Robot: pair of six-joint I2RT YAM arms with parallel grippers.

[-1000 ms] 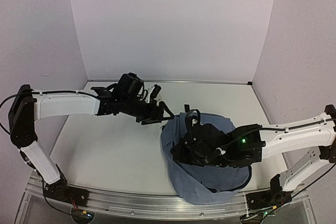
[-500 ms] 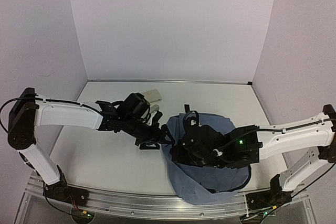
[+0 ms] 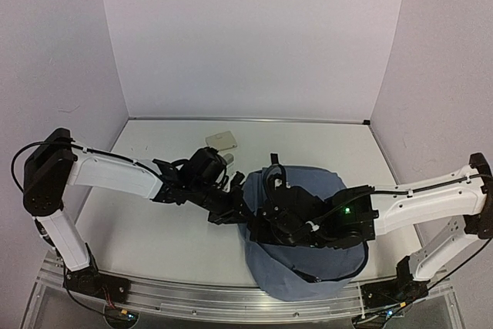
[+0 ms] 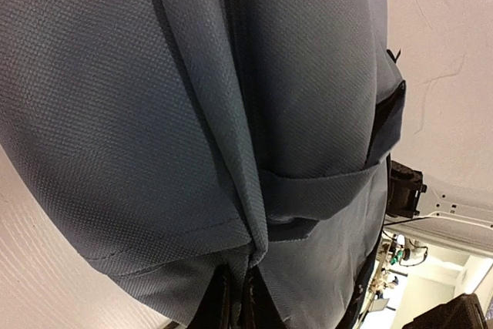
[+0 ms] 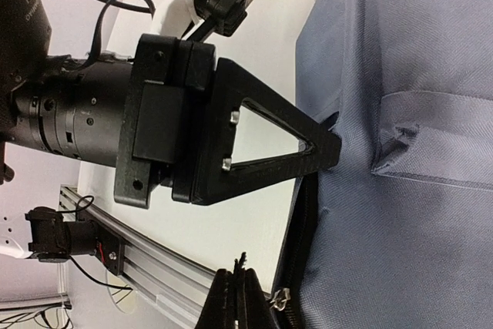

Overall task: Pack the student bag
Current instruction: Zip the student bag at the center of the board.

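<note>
The student bag (image 3: 312, 180), soft grey-blue fabric, lies at the near right of the table (image 3: 154, 221). My left gripper (image 3: 236, 208) is at the bag's left edge. In the left wrist view the bag (image 4: 154, 113) fills the frame, and the left gripper (image 4: 240, 304) is shut on a fold of its fabric. My right gripper (image 3: 259, 229) lies over the bag, pointing left. In the right wrist view the right gripper (image 5: 240, 292) is shut, with a thin black tab pinched between its tips, beside the dark zip (image 5: 300, 229) and its metal pull (image 5: 279, 296). The left gripper's black fingers (image 5: 262, 144) touch the bag (image 5: 400, 190).
A small flat beige object (image 3: 222, 139) lies near the back of the table. White walls close the table on three sides. A metal rail (image 3: 200, 296) runs along the near edge, with both arm bases on it.
My left arm swung from the back of the table towards me to the bag's left edge, and its gripper closed on the fabric. The right arm barely moved.
</note>
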